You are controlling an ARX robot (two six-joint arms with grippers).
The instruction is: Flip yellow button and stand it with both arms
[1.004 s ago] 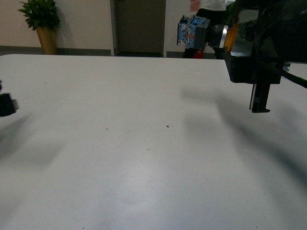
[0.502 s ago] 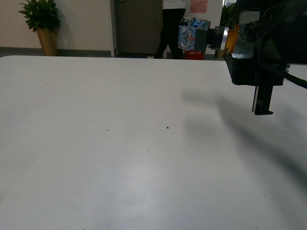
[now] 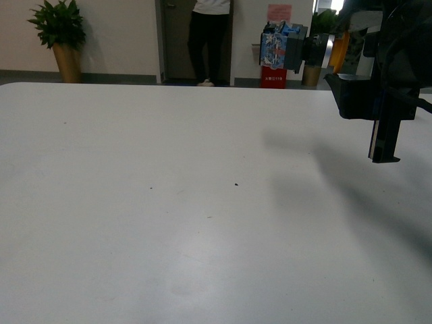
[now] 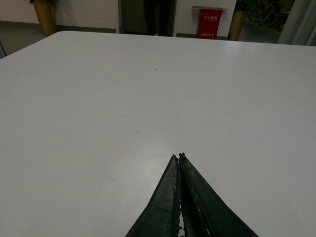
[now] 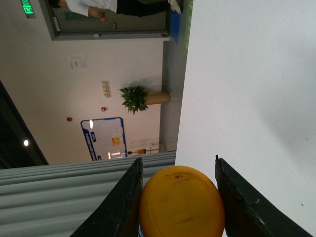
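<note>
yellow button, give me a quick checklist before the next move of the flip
1. Button gripped by the right jaws: ok, its cap sits between both in the right wrist view.
2. Button off the table: ok, the front view shows it held above, lying sideways with the blue body pointing left.
3. Left jaws open to take it: not ok, shut with nothing between them.
4. Left jaws near the button: not ok, the left wrist view shows only table.
5. Landing spot free: ok, the front view shows nothing on the table.
6. Grip firm enough: cannot tell.
</note>
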